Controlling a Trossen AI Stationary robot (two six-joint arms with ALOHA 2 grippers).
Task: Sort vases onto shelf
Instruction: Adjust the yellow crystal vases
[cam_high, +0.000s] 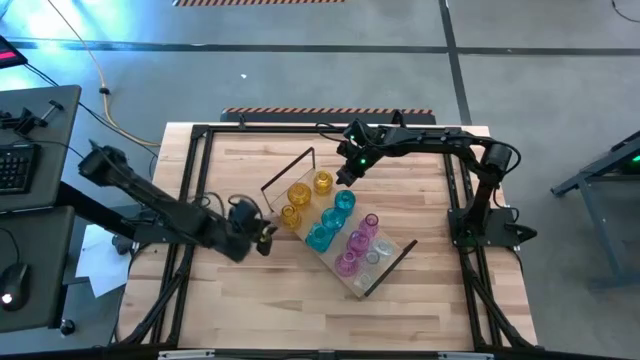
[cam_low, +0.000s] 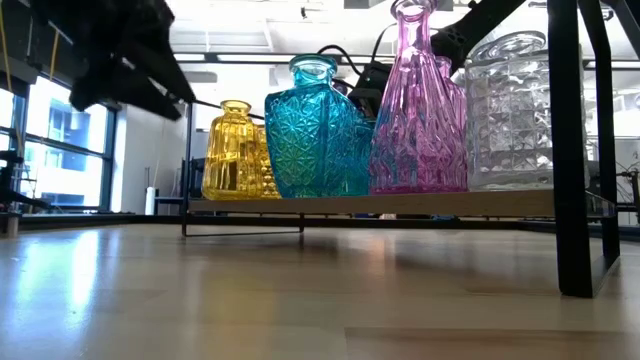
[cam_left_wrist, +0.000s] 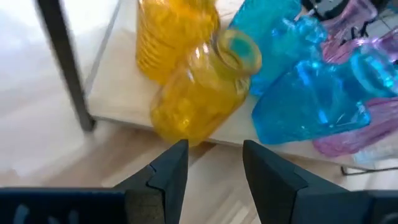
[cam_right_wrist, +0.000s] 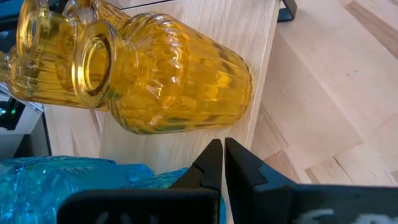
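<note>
The shelf (cam_high: 392, 262), a light-wood board with black end loops, lies slantwise on the tabletop. Yellow (cam_high: 299, 194), teal (cam_high: 333, 218), pink (cam_high: 357, 242) and clear (cam_high: 378, 252) vases stand upright on it on their bases. My left gripper (cam_high: 268, 238) is open at the shelf's near-left side, its fingers (cam_left_wrist: 168, 177) empty and aimed at a yellow vase (cam_left_wrist: 199, 93). My right gripper (cam_high: 345, 176) is shut at the shelf's far side, its fingertips (cam_right_wrist: 214, 155) a little short of another yellow vase (cam_right_wrist: 174, 81). The low view shows the vases in a row, with a teal vase (cam_low: 315, 130) in the middle.
A black frame (cam_high: 200, 180) runs round the slatted wooden tabletop. The shelf's black end loop (cam_low: 570, 150) stands tall on the right of the low view. Bare tabletop (cam_high: 300, 310) lies toward the near edge. A desk with a keyboard (cam_high: 15, 165) stands off the table's left.
</note>
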